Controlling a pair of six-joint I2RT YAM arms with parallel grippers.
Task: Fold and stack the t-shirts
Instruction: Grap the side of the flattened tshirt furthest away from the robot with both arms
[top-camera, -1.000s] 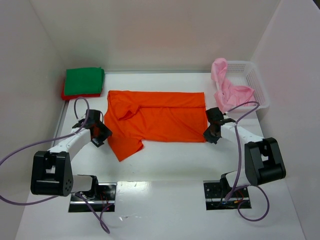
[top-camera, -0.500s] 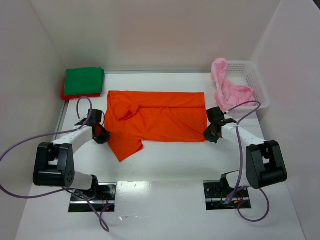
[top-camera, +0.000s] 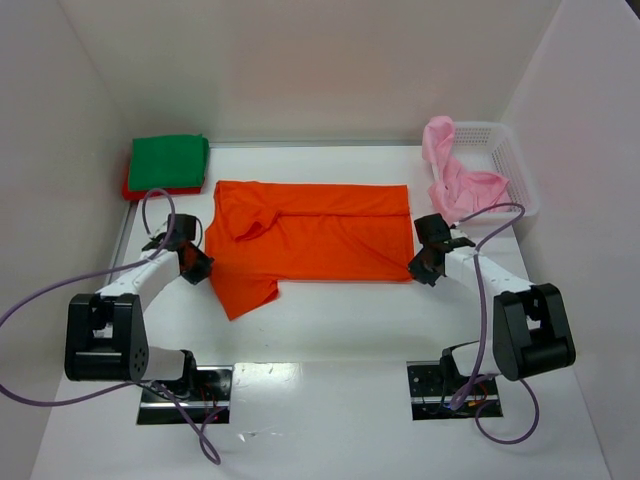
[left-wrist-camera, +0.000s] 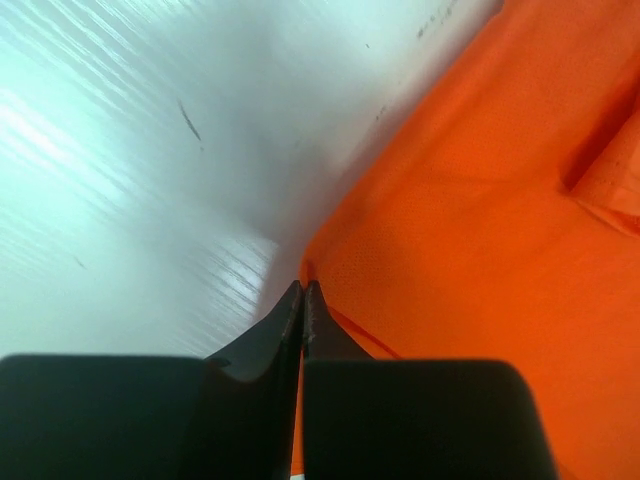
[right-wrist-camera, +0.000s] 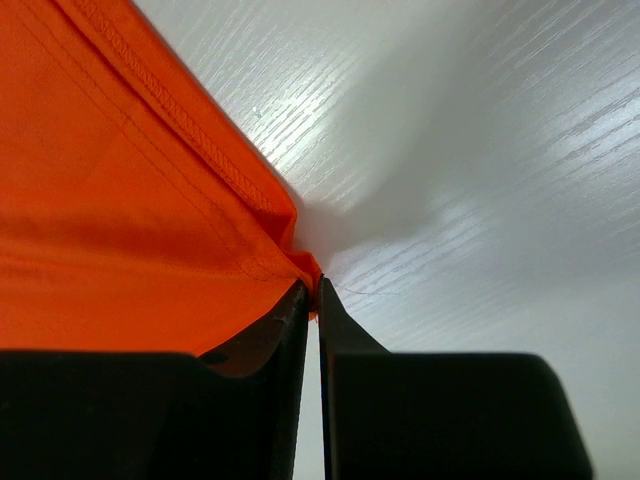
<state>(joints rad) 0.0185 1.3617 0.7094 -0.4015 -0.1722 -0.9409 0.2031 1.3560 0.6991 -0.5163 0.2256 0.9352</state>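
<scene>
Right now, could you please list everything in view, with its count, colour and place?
orange t-shirt: one, bright orange, spread mid-table
green t-shirt: one, green, folded, far left corner
red t-shirt: one, red, under the green one, only its edge showing
pink t-shirt: one, pale pink, draped over the basket's rim
basket: one, white plastic lattice, far right
table: one, white
cables: two, purple, one per arm
left gripper: black, shut on the orange t-shirt's left edge
right gripper: black, shut on its right corner
</scene>
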